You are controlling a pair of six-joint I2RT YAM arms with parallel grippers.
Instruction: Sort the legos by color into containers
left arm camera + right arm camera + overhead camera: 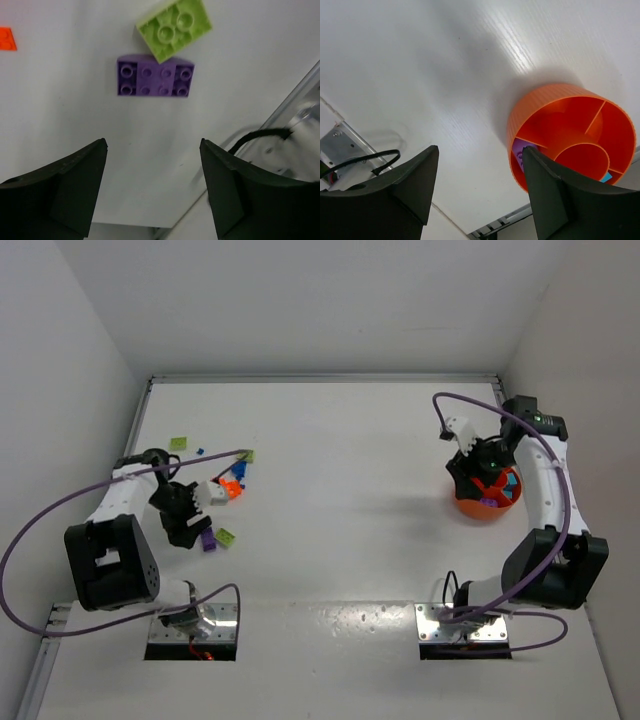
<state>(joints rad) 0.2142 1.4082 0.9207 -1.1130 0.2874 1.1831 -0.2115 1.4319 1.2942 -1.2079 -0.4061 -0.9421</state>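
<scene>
Loose legos lie at the table's left: a purple brick [155,76] touching a lime green brick [174,27], and an orange piece [7,39] at the frame's edge. From above I see the purple brick [209,540], a lime one [226,536], an orange one [232,490] and more lime and blue bits farther back. My left gripper [152,142] hovers just short of the purple brick, open and empty. The orange container [570,135] stands at the right, with a purple brick [522,149] in one compartment. My right gripper [480,148] is open beside its rim, holding nothing.
White walls enclose the table on the left, back and right. Each arm's metal base plate [190,625] [465,625] sits at the near edge with purple cables looping over the arms. A black cable [260,135] lies near the left gripper's right finger.
</scene>
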